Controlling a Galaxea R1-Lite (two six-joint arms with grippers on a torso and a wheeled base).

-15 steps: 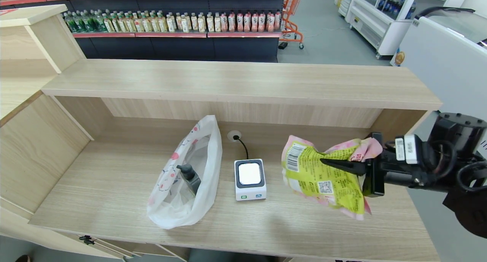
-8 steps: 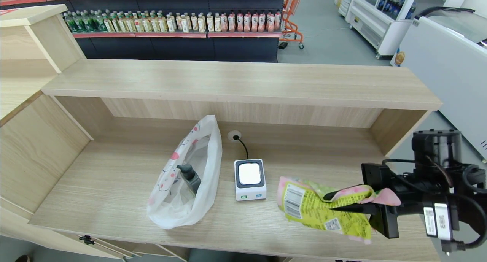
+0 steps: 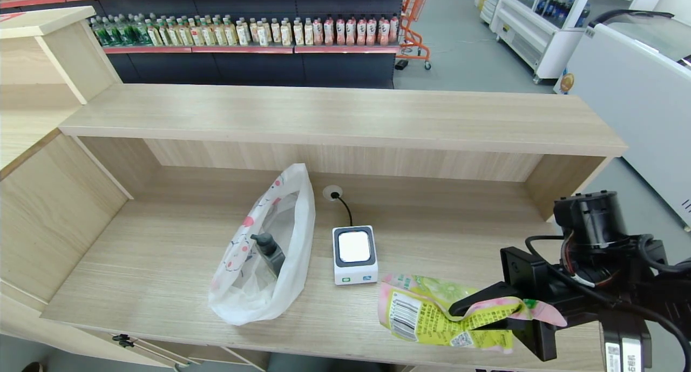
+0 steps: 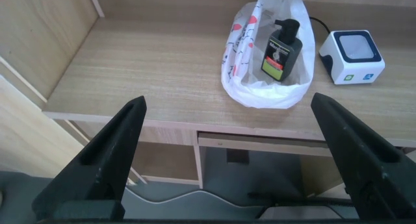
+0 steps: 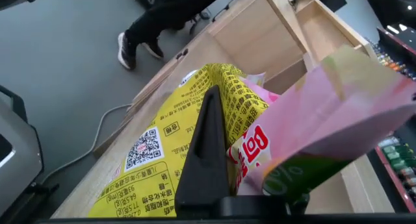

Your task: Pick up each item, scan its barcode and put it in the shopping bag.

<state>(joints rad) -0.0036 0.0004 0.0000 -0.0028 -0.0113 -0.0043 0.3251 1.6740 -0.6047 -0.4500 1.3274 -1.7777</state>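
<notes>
The right gripper is seen clamped on a yellow-green and pink snack pouch, held well above the near right of the wooden counter, barcode showing on top. The left gripper is held with fingers wide apart at the counter's near edge. A dark pump bottle is contained in the white shopping bag, just left of the corded scanner. Drink shelves and freezer cabinets are seen beyond.
</notes>
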